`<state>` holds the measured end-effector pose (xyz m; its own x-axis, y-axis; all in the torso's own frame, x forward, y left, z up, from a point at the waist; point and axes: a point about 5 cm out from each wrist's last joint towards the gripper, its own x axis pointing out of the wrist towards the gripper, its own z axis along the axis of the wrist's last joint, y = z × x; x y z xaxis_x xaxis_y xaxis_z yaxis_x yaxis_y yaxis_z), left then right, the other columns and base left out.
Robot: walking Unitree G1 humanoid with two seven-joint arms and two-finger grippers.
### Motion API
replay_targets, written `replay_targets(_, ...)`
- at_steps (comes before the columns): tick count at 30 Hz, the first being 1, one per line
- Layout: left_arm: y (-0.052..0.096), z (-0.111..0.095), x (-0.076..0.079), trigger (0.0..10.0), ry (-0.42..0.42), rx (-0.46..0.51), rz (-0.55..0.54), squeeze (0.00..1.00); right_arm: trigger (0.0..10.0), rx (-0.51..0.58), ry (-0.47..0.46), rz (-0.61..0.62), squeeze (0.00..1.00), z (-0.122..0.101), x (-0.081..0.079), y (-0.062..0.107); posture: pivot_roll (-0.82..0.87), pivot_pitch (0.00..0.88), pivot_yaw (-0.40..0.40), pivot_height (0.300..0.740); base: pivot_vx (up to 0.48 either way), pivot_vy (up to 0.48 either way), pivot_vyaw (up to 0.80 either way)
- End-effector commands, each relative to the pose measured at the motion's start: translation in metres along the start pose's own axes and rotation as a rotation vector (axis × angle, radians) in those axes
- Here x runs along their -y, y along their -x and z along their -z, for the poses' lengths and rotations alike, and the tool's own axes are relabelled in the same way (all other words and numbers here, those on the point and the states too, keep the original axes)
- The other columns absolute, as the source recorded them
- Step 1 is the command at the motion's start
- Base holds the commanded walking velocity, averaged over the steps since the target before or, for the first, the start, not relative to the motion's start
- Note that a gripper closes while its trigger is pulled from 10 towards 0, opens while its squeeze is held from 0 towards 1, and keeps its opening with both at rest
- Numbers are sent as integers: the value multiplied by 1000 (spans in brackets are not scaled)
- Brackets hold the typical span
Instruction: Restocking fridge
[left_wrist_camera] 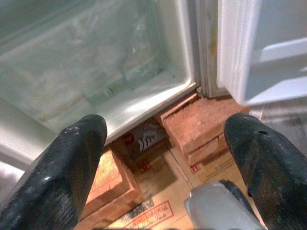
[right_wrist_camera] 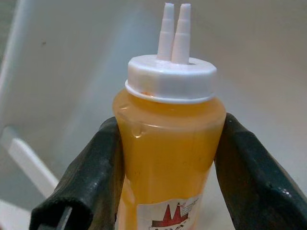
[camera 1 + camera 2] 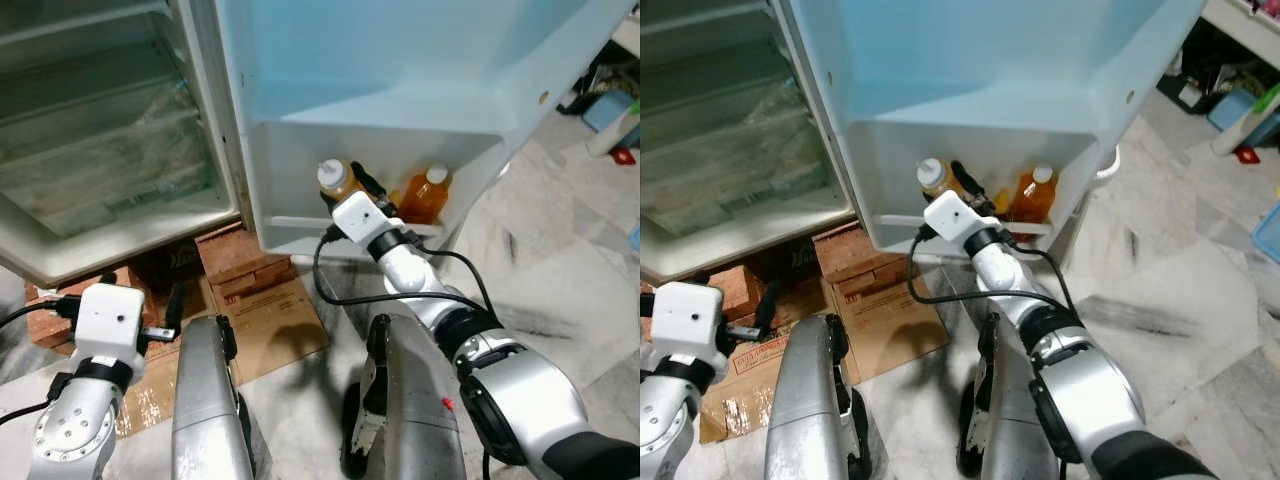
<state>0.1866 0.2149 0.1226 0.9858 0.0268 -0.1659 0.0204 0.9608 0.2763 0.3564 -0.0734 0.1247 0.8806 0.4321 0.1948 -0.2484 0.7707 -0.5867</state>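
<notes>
A squeeze bottle (image 2: 170,158) of orange-yellow sauce, with a white twin-nozzle cap, stands upright in the lowest shelf (image 3: 300,225) of the open fridge door (image 3: 380,60). My right gripper (image 3: 346,188) reaches into that shelf and is shut on the bottle, one black finger (image 2: 91,177) on each side of its body. A second orange bottle (image 3: 425,195) with a white cap stands in the same shelf, to the right. My left gripper (image 1: 168,143) hangs low at the left, open and holding nothing, pointing toward the foot of the fridge.
The fridge compartment (image 3: 100,130) stands open at the left with bare shelves. Red bricks (image 3: 240,260) and flattened cardboard (image 3: 280,320) lie under and before it. The marble floor (image 3: 560,280) spreads to the right, with a white bottle (image 3: 610,130) at the far right.
</notes>
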Motion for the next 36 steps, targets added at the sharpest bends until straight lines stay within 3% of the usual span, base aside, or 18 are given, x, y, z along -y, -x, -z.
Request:
replay_targets(1, 3, -2, -1, 10000, -9, -2, 11, 0, 10000, -56, -20, -13, 0, 8, -6, 5, 328, 283, -37, 502, 0, 0, 0)
replay_targets(8, 3, -2, 1, 10000, -15, -14, 25, 0, 10000, -197, -176, 84, 0, 28, -3, 16, 322, 290, -32, 502, 0, 0, 0)
replay_targets(15, 1, -2, 2, 10000, -13, -16, 28, 0, 10000, -247, -212, 160, 0, 36, 9, 19, 313, 287, -37, 502, 0, 0, 0)
replay_targets(19, -2, -3, 4, 10000, -6, -4, 10, 0, 10000, -204, -238, 216, 0, 31, 27, 13, 310, 264, -64, 502, 0, 0, 0)
replay_targets(23, -3, -4, 6, 10000, -6, 6, -5, 0, 10000, -139, -246, 218, 0, 20, 33, 5, 311, 251, -91, 502, 0, 0, 0)
replay_targets(28, -2, -5, 8, 10000, -6, 14, -14, 0, 10000, -70, -226, 189, 0, 8, 31, -2, 309, 244, -113, 502, 0, 0, 0)
replay_targets(32, -1, -6, 12, 10000, -7, 24, -18, 0, 10000, 35, -146, 130, 0, -9, 26, -9, 305, 246, -128, 502, 0, 0, 0)
replay_targets(36, 0, -6, 12, 10000, -5, 25, -20, 0, 10000, 57, -150, 125, 0, -15, 23, -13, 308, 247, -125, 502, 0, 0, 0)
